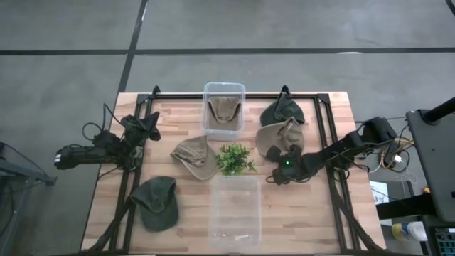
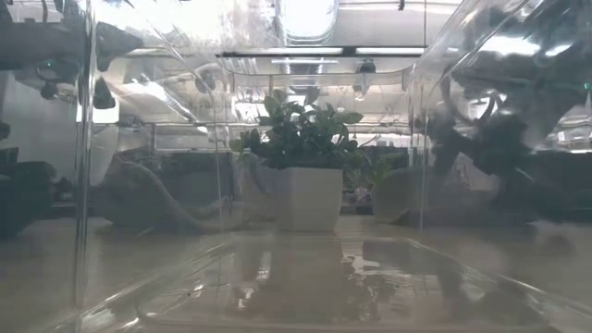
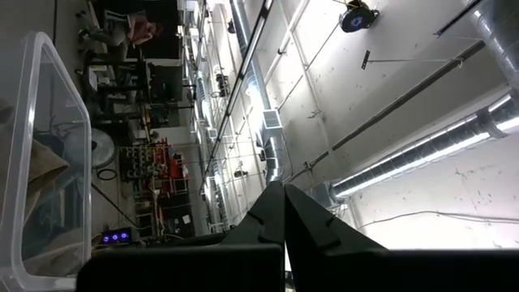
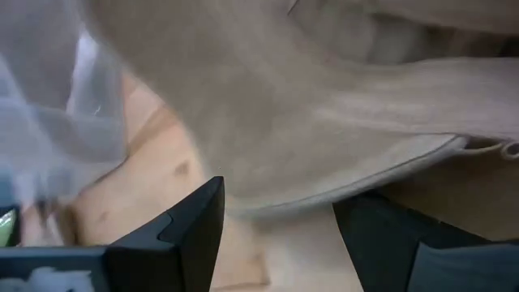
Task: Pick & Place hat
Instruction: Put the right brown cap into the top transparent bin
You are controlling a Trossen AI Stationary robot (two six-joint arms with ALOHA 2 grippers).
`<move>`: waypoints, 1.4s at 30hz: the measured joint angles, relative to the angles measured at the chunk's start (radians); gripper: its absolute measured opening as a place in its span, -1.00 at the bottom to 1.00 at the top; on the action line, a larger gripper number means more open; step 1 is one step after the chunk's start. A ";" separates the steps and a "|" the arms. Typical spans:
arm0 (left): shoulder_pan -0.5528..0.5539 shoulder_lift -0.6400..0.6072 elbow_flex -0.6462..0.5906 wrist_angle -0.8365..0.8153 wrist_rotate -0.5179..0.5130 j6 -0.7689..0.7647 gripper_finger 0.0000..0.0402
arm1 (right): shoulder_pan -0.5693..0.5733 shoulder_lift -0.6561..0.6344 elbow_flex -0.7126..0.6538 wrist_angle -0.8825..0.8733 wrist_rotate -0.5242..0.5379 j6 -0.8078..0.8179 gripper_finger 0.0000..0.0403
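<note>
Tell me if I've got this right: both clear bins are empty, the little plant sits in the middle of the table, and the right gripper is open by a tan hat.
Not quite. Only the near clear bin is empty; the far clear bin holds a tan hat, as the high view shows. The plant does sit mid-table, and the right gripper is open at another tan hat.

No text, label, brand, number or sign can be read on the table, the hats, the clear bins, the plant pot or in the room behind.
</note>
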 joint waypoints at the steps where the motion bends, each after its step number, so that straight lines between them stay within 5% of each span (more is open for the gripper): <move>1: 0.000 0.000 0.000 0.001 0.000 0.000 -1.00 | -0.009 0.000 -0.007 -0.006 -0.001 0.001 0.09; 7: 0.000 0.000 0.000 0.001 0.000 0.000 -1.00 | -0.039 -0.002 -0.037 0.007 -0.007 -0.003 -0.14; 15: 0.000 0.000 0.000 0.001 0.000 0.000 -1.00 | -0.041 -0.025 -0.052 0.008 -0.010 -0.031 -0.88; 22: 0.000 0.000 0.000 0.000 0.001 -0.095 -1.00 | -0.020 -0.161 -0.003 -0.028 -0.046 -0.203 -0.94; 35: 0.000 0.000 0.000 -0.001 0.000 -0.039 -1.00 | -0.017 -0.423 0.358 -0.753 -0.070 -0.369 -0.95; 42: 0.001 0.000 0.000 -0.006 0.000 -0.032 -1.00 | -0.068 -0.462 0.608 -0.844 0.039 -0.606 -0.95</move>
